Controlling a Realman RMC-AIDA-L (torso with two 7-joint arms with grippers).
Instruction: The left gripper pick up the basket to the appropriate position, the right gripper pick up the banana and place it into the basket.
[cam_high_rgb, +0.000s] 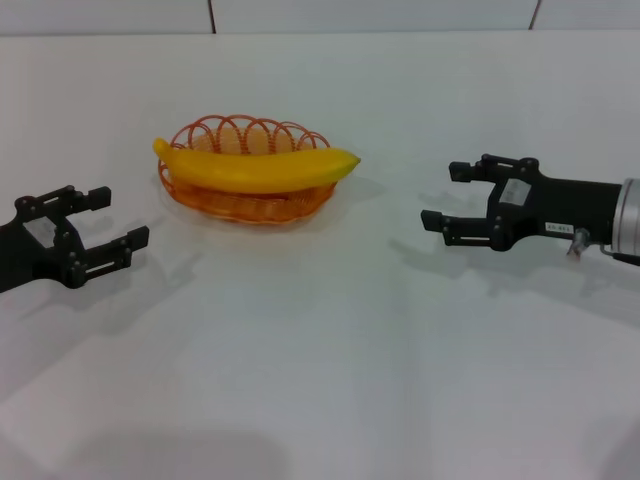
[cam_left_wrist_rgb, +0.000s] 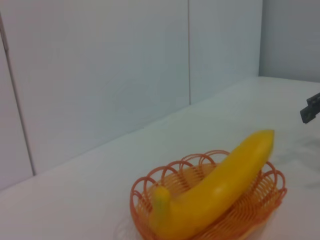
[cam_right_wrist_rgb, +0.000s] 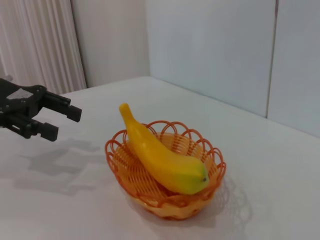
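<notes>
The yellow banana (cam_high_rgb: 258, 169) lies lengthwise across the orange wire basket (cam_high_rgb: 246, 203), its ends sticking out past the rim. The basket stands on the white table, left of centre. My left gripper (cam_high_rgb: 113, 216) is open and empty, to the left of the basket and nearer to me. My right gripper (cam_high_rgb: 447, 197) is open and empty, to the right of the basket and apart from it. The left wrist view shows the banana (cam_left_wrist_rgb: 215, 192) in the basket (cam_left_wrist_rgb: 265, 200). The right wrist view shows the banana (cam_right_wrist_rgb: 162, 160), the basket (cam_right_wrist_rgb: 125, 172) and the left gripper (cam_right_wrist_rgb: 62, 122).
The white table (cam_high_rgb: 330, 350) stretches around the basket. A pale panelled wall (cam_high_rgb: 360, 14) runs along its far edge. A curtain (cam_right_wrist_rgb: 37, 45) hangs beyond the table's end in the right wrist view.
</notes>
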